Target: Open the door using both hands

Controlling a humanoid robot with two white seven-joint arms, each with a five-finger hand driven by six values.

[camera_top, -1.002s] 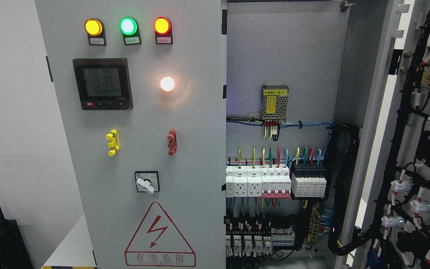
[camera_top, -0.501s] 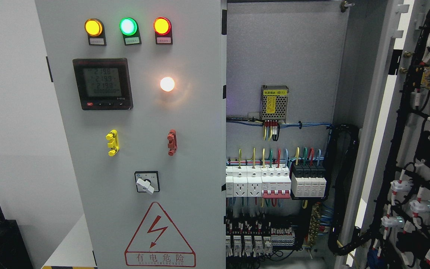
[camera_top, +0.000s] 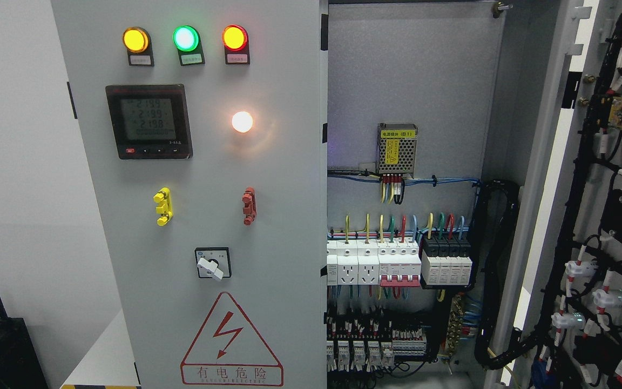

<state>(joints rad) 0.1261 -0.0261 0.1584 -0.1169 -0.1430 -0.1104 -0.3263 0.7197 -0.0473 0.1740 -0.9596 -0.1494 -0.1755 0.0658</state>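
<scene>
From my head camera I see neither of my hands, no arm enters from the left or the right, so I cannot tell whether either is released, clenched or grasping anything. The grey electrical cabinet fills the view. Its left door (camera_top: 192, 216) stands shut and faces me, carrying three lit indicator lamps (camera_top: 185, 38) in a row near the top, amber, green and red, with a digital meter (camera_top: 148, 121) below them and a glowing white lamp (camera_top: 242, 121) to the meter's right. Under those I see a yellow handle (camera_top: 162, 206) and a red handle (camera_top: 248, 205) side by side but well apart, then a rotary selector switch (camera_top: 212, 263), and at the bottom a red triangular warning sign (camera_top: 231, 339) with a lightning bolt. The right door (camera_top: 608, 216) is swung wide open at the right edge of the picture, its inner face toward me, covered in black wiring looms and white connectors. Between the two doors the cabinet interior (camera_top: 408, 81) is exposed: a small mesh-cased power supply (camera_top: 397, 149) is mounted on the back panel, a row of white circuit breakers (camera_top: 373, 262) with coloured wires sits lower down, and more terminal blocks (camera_top: 376, 340) lie beneath them.
</scene>
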